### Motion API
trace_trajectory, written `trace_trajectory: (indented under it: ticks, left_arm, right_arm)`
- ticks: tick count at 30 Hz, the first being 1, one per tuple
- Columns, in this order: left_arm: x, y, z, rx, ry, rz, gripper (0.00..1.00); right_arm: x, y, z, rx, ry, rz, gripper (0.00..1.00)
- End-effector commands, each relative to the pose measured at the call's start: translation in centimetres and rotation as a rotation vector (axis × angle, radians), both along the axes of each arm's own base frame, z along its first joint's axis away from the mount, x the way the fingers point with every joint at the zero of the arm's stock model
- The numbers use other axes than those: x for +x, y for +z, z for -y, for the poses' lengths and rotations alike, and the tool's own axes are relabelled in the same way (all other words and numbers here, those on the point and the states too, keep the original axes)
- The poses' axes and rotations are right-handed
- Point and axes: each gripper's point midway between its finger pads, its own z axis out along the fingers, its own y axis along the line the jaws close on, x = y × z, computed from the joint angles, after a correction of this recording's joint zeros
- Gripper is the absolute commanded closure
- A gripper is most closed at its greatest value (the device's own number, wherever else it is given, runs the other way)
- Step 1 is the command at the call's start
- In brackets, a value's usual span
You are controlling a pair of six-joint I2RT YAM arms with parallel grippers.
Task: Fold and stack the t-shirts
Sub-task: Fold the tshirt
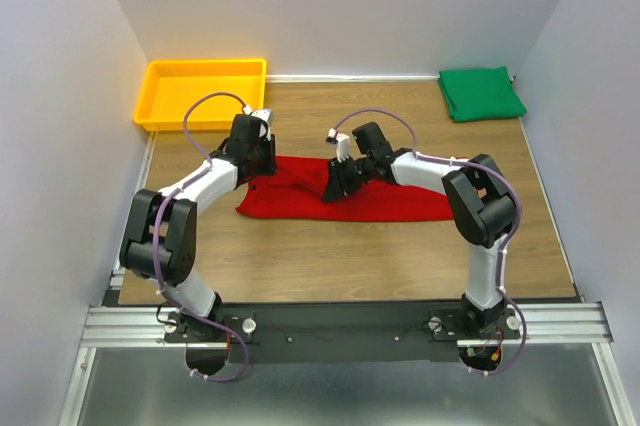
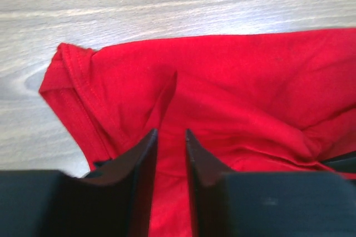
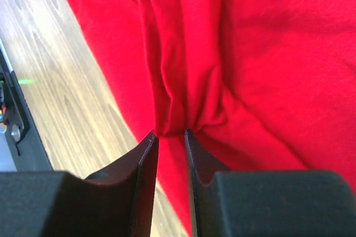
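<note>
The left hand (image 2: pixel 171 132) and the right hand (image 3: pixel 169 133) are each slightly open just over the red t-shirt (image 1: pixel 395 202). I think it is best to lift the shirt with both hands together, at the same height, so that the fold line is straight. The shirt lies in the middle of the bench (image 1: pixel 350 261). Its long axis goes left to right, with a sleeve at the left end. The green t-shirt (image 1: pixel 482 93) lies folded at the far right corner.

We see the red t-shirt (image 1: pixel 295 191) lying creased at the middle of the table (image 1: pixel 350 256), and the green t-shirt (image 1: pixel 482 93) lying folded at the far right corner.
</note>
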Motion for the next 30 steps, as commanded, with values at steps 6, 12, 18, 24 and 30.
trace_trajectory:
  ticks: [6,12,18,24,30]
  left_arm:
    - [-1.3,6.2,-1.4,-0.044,0.073,0.173,0.50]
    - [-3.4,9.4,-4.0,-0.028,0.174,0.295,0.41]
    - [-6.0,11.2,-7.1,0.011,0.289,0.388,0.42]
    - [-7.8,12.6,-8.8,0.011,0.351,0.483,0.42]
    - [-7.2,13.0,-8.1,-0.019,0.330,0.498,0.42]
  right_arm:
    - [-2.0,2.7,0.2,-0.051,0.016,0.052,0.63]
    - [-0.2,5.9,0.0,-0.031,-0.096,0.084,0.64]
    - [2.7,7.2,-1.9,0.023,-0.193,0.067,0.65]
    - [4.0,4.7,-4.1,0.098,-0.238,-0.007,0.73]
    - [2.5,0.9,-5.5,0.093,-0.234,-0.061,0.78]
